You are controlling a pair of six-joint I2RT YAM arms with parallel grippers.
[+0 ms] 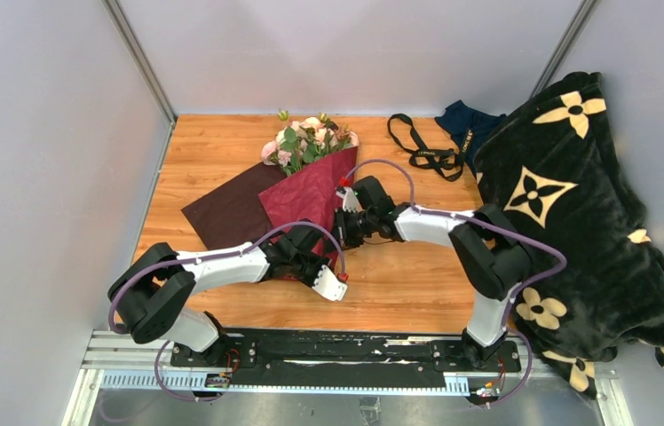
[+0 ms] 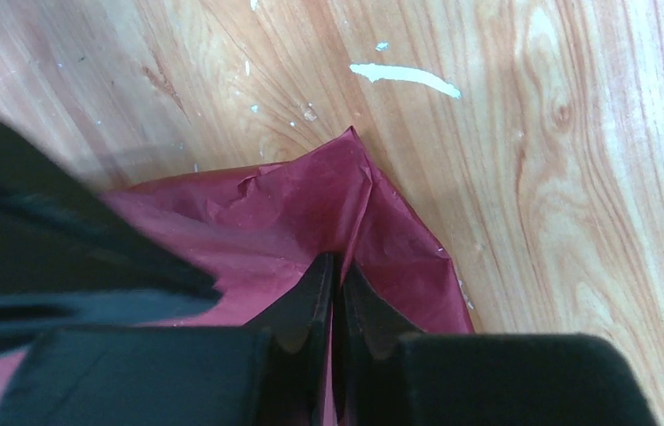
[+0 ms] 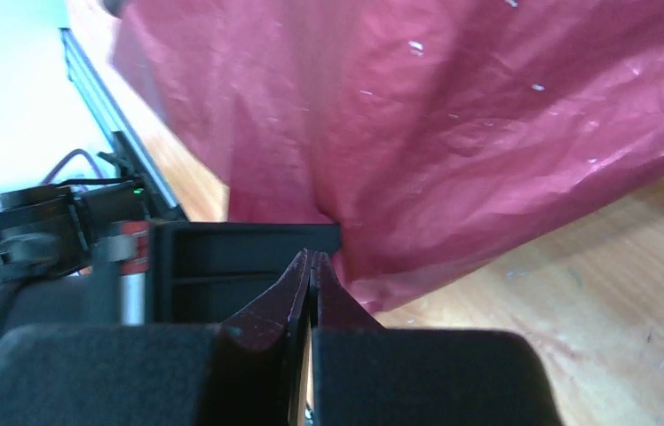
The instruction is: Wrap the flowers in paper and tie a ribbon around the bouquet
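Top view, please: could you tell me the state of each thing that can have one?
flowers: lying in the paper, heads out at its far end.
paper: partly folded over them, one flap flat on the table.
ribbon: loose on the table, untied.
left gripper: shut on the paper.
right gripper: shut, empty.

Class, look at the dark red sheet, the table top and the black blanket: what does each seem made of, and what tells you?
The paper: thin matte crepe-like tissue, judging by fine crinkles and sharp folds. The table top: wood or wood-look laminate, with smooth grain lines and knots. The blanket: probably plush fleece, thick, fuzzy, in rounded folds.
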